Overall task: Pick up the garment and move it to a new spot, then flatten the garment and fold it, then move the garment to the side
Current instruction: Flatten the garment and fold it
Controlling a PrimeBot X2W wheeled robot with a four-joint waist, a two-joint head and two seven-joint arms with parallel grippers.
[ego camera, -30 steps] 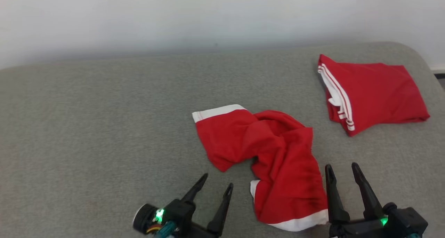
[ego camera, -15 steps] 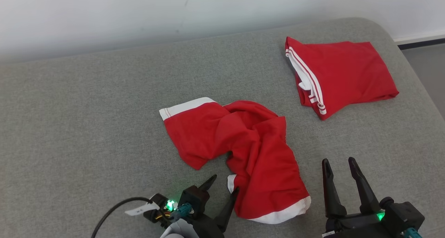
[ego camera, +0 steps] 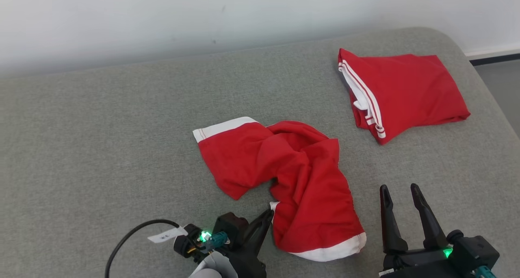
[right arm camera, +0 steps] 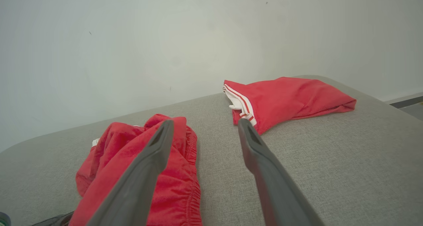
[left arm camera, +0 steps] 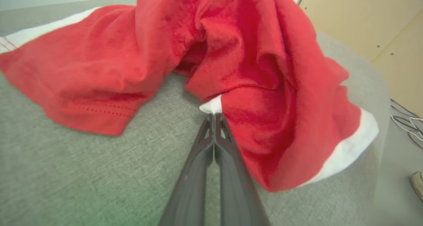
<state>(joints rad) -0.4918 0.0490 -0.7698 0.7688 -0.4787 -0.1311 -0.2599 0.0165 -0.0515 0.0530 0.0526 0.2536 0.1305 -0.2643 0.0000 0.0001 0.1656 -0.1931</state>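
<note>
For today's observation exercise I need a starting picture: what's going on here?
A two-armed robot is starting on a crumpled red garment lying on a grey padded surface. Its left gripper is shut on the garment's near white corner, and nothing is lifted yet. The right gripper hovers open beside it, holding nothing. A second red garment sits folded at the far right.

Bright, even light, faint shadows; wrist views warp at the edges, the left one soft.
</note>
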